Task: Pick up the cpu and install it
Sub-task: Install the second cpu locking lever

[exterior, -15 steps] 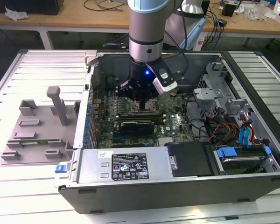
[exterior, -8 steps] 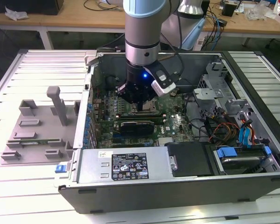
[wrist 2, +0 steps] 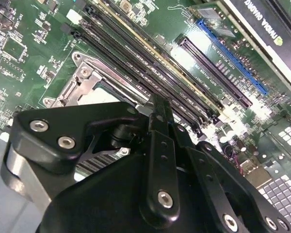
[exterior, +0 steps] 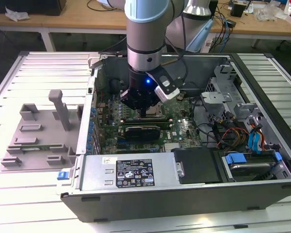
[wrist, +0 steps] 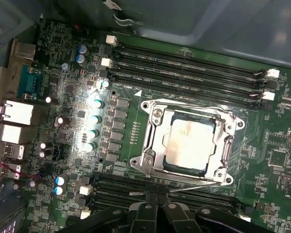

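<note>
The cpu (wrist: 189, 144), a silvery square chip with a darker rim, lies flat inside the metal socket frame (wrist: 153, 121) on the green motherboard (wrist: 63, 160). Nothing grips it. In the first wrist view my gripper (wrist: 157, 195) sits just beside the socket's edge, over the memory slots, with its two black fingers pressed together and nothing between them. The exterior view has the gripper (exterior: 144, 111) lowered into the open computer case, right above the board's middle. In the second wrist view the gripper's linkage (wrist 2: 160, 160) hides most of the socket frame (wrist 2: 80, 80).
Black memory slots (wrist: 184, 63) run on both sides of the socket. A graphics card (exterior: 143, 130) lies nearby. The case walls (exterior: 136, 170), drive cage (exterior: 223, 82) and loose cables (exterior: 233, 133) close in the space. A grey fixture tray (exterior: 39, 131) stands outside at the exterior view's left.
</note>
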Motion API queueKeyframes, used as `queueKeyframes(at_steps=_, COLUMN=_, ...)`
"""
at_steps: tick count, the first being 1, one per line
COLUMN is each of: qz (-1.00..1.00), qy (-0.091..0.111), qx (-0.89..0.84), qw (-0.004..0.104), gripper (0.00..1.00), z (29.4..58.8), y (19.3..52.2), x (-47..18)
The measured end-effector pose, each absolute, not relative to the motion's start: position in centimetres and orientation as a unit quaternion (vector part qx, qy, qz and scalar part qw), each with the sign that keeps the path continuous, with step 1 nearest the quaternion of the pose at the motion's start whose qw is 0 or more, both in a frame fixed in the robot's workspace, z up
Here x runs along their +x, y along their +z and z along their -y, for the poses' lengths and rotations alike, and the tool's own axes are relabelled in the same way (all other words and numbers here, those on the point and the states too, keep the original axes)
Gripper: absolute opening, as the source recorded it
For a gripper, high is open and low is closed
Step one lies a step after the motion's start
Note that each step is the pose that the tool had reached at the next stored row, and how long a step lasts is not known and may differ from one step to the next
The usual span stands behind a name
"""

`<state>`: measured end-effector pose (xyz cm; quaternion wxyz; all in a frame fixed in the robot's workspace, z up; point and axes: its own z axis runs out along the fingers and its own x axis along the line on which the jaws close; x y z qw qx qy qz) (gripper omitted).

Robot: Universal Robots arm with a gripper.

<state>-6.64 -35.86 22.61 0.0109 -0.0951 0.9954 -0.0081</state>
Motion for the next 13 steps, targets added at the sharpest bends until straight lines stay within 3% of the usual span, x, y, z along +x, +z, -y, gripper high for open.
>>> queueKeyframes(at_steps=10, qz=-0.995, qy=-0.008, qx=-0.095, qw=0.012, gripper=0.11, z=35.9, y=21.6, x=-7.7)
queueKeyframes(at_steps=13, qz=-0.995, qy=0.009, qx=-0.095, qw=0.014, gripper=0.11, z=35.9, y=21.5, x=-7.8)
